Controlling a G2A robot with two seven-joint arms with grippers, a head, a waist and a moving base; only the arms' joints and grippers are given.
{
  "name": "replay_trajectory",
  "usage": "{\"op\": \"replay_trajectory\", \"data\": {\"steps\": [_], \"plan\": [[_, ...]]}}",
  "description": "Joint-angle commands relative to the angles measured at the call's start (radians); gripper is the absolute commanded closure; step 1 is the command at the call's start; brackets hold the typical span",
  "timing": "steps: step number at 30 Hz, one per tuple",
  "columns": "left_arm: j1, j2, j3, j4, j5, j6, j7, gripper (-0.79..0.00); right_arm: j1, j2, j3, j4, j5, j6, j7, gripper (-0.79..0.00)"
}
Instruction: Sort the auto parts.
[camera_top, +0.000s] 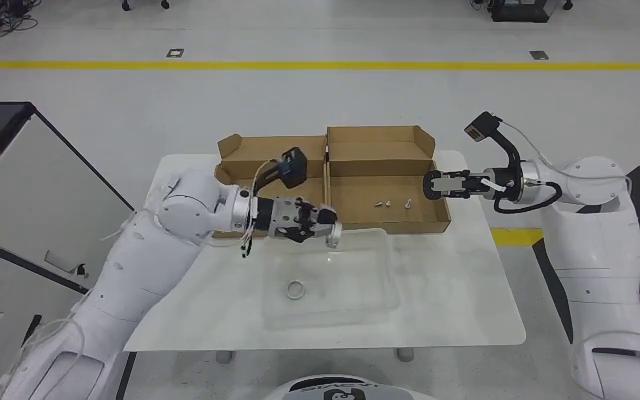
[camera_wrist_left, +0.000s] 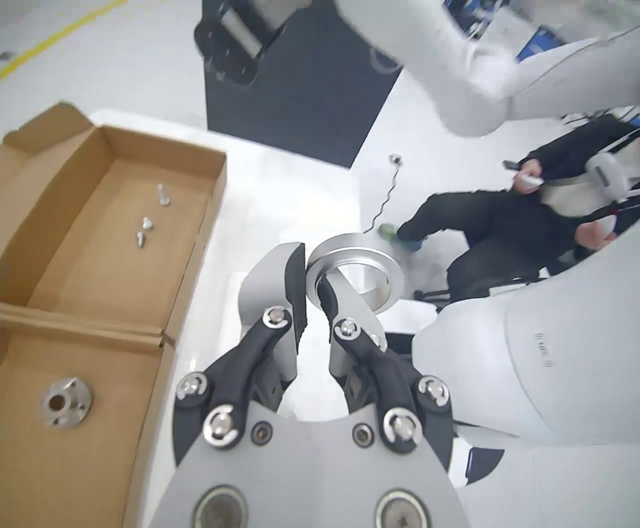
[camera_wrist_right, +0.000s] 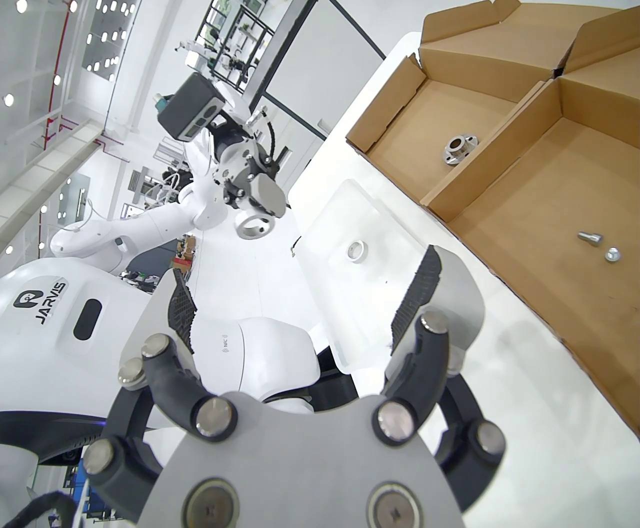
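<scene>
Ring (camera_wrist_left: 340, 247) in left hand (camera_wrist_left: 311, 280), beside box (camera_wrist_left: 100, 240)

- Upright walls enclose the left box (camera_top: 270, 148) and right box (camera_top: 380, 150), both open above.
- The left gripper (camera_wrist_left: 311, 280), clamped on a ring (camera_wrist_left: 387, 267), hangs over the tray's (camera_top: 350, 285) far rim.
- The right gripper (camera_top: 428, 185) hangs by the right box's outer wall.
- Bare worktop (camera_top: 450, 280) lies right of the tray.

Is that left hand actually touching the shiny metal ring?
Touching. The left wrist view shows the left hand pinching the metal ring by its rim, one finger inside the hole, one outside.
</scene>
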Motion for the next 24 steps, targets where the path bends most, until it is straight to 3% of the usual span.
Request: {"op": "replay_trajectory", "data": {"steps": [1, 6, 13, 20, 24], "plan": [[0.001, 0.002, 0.006, 0.004, -0.044, -0.046, 0.046, 0.0, 0.0, 0.0, 0.0, 0.0, 0.0, 0.0, 0.0, -0.785], [-0.021, 0.01, 0.057, 0.029, -0.139, -0.178, 0.178, 0.0, 0.0, 0.0, 0.0, 0.0, 0.0, 0.0, 0.0, -0.785], [-0.065, 0.014, 0.084, 0.002, -0.279, -0.184, 0.184, 0.0, 0.0, 0.0, 0.0, 0.0, 0.0, 0.0, 0.0, -0.785], [-0.065, 0.014, 0.084, 0.002, -0.279, -0.184, 0.184, 0.0, 0.0, 0.0, 0.0, 0.0, 0.0, 0.0, 0.0, -0.785], [-0.035, 0.006, 0.093, -0.032, -0.365, -0.184, 0.266, 0.0, 0.0, 0.0, 0.0, 0.0, 0.0, 0.0, 0.0, -0.785]]}}
